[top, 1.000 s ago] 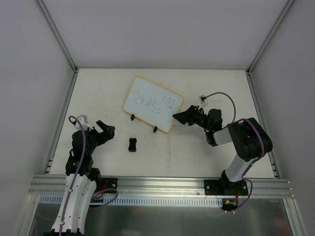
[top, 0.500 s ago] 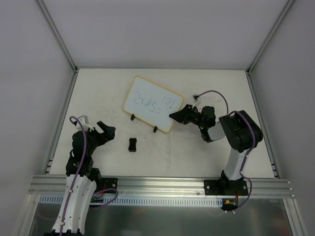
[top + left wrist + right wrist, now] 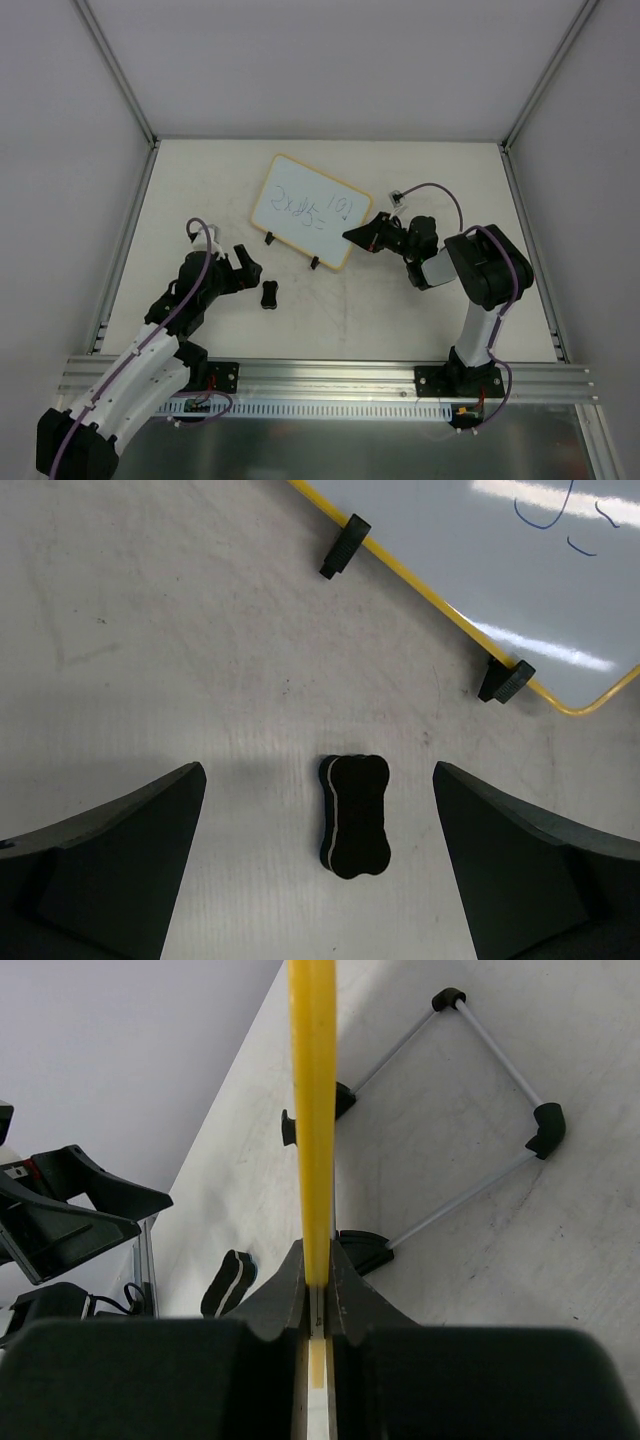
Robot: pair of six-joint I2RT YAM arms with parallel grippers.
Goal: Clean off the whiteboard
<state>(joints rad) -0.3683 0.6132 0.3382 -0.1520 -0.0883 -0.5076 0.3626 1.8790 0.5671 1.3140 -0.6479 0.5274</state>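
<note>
The flat white whiteboard (image 3: 308, 210), yellow-rimmed and round-cornered, stands propped on the matte counter (image 3: 400, 320), its right edge pinched between the right fingers (image 3: 278, 1295). The left fingers (image 3: 120, 840) gape wide near a black, bone-shaped, perhaps foam eraser (image 3: 355, 815).

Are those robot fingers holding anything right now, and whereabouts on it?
The right fingers pinch the whiteboard by its yellow rim, at its right end. The left fingers hold nothing, open above the black eraser.
</note>
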